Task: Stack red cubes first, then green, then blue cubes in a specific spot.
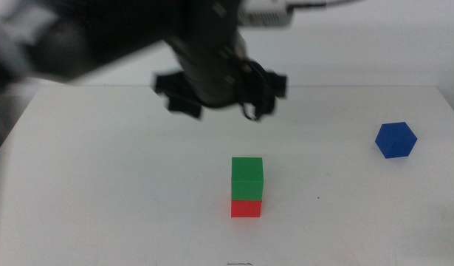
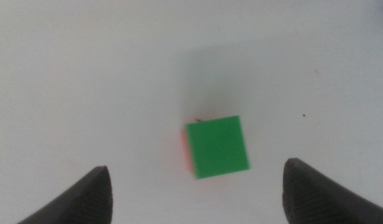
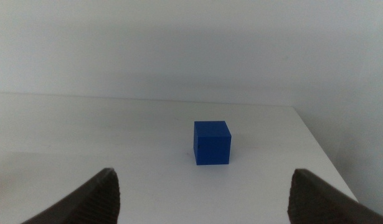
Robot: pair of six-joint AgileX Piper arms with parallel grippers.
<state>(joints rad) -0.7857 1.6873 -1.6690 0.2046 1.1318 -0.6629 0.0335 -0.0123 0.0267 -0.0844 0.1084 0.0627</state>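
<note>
The green cube (image 1: 246, 177) sits on top of the red cube (image 1: 246, 208) near the middle of the white bench (image 1: 101, 192), so the first two layers of the stack look done. From the left wrist view the green cube is turned slightly off the red one, with a thin strip of red showing along one side.

The left tool (image 1: 219, 92) hangs above and behind the stack, empty, its jaws spread wide and well clear of the green cube. The blue cube (image 1: 396, 140) rests alone on the bench, well apart from the stack, toward the right side. The right tool (image 3: 200, 198) faces it from a low angle with its jaws wide apart and nothing between them; the cube lies ahead of the jaws, not yet within them.

The step in hand appears to be fetching the blue cube. The next move likely calls for the right tool to advance until its jaws straddle the cube, close on two opposite faces, then carry it over and lower it squarely onto the green cube, without nudging the slightly skewed stack.
</note>
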